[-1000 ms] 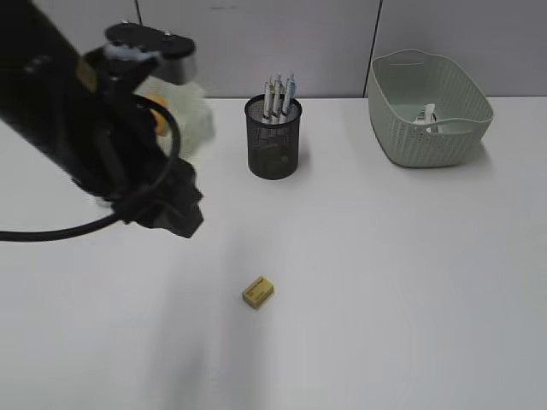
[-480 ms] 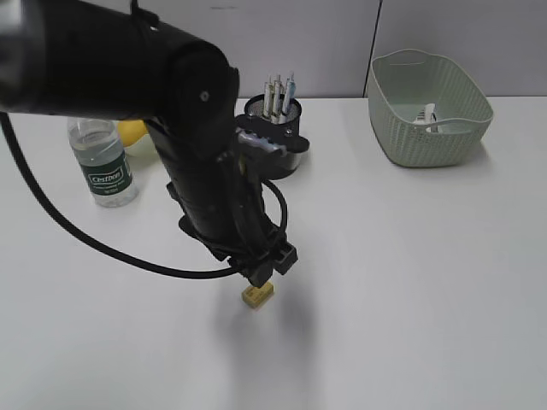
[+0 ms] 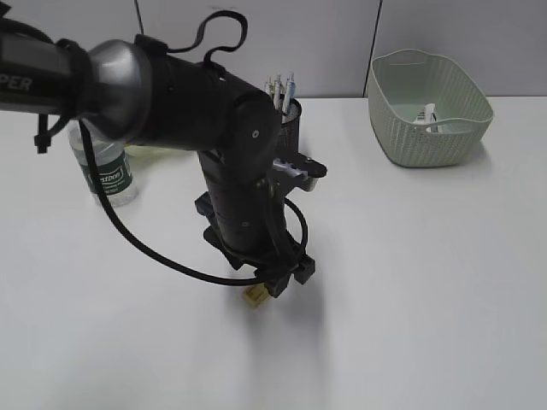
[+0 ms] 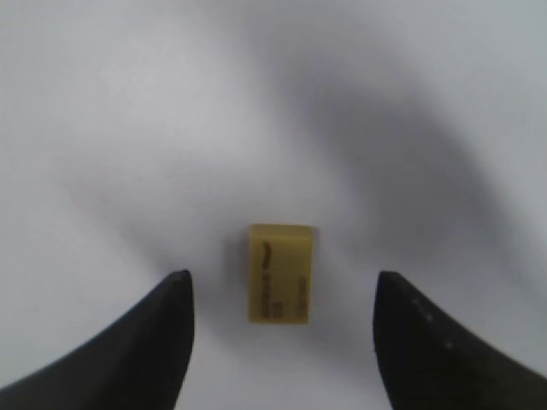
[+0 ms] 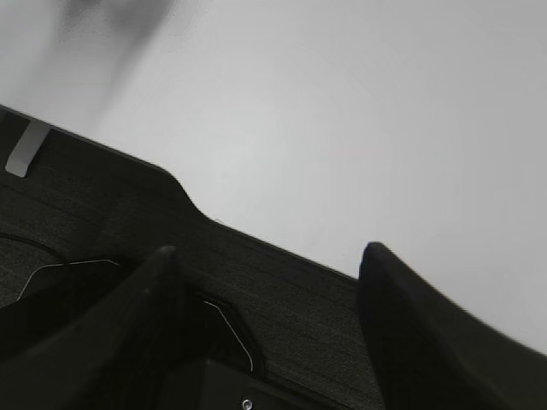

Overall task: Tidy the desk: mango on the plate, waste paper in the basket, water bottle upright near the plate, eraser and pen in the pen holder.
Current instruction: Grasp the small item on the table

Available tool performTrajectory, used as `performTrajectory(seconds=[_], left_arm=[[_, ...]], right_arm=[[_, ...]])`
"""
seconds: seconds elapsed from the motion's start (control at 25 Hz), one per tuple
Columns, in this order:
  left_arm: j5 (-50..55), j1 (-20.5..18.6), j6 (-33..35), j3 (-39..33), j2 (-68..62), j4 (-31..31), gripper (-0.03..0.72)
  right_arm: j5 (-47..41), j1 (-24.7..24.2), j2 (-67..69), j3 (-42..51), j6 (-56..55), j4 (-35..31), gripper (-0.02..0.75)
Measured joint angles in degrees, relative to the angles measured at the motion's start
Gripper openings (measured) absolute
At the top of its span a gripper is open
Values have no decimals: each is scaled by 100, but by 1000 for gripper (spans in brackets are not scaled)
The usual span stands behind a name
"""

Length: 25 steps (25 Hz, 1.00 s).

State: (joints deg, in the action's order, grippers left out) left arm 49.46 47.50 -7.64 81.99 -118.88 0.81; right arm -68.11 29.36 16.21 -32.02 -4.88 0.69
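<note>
Hovering with matte black fingers spread, the left gripper point(image 4: 282, 342) over a small boxy yellow eraser point(image 4: 280, 273) on the smooth white desk point(image 3: 427, 282), mid-way toward its near edge; right gripper point(image 5: 265, 273) likewise spread, holding nothing.

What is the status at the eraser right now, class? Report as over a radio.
Left gripper open, poised over the eraser, not touching. Right gripper open, empty. Eraser flat on the desk; nothing in the way.

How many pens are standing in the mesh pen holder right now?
3 show, clustered upright at the back of the pen holder, the pens poking above its rim; the left arm may hide more.
</note>
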Motion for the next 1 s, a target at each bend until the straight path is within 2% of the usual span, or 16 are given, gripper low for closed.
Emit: performTrajectory(seconds=[0.6,1.0], left_arm=[[220,0,-164,169,-431,472,471],[43,0,-274,169,-431,509,470]], right_arm=[[0,0,0,0,0,0,508],[0,0,0,0,0,5,502]])
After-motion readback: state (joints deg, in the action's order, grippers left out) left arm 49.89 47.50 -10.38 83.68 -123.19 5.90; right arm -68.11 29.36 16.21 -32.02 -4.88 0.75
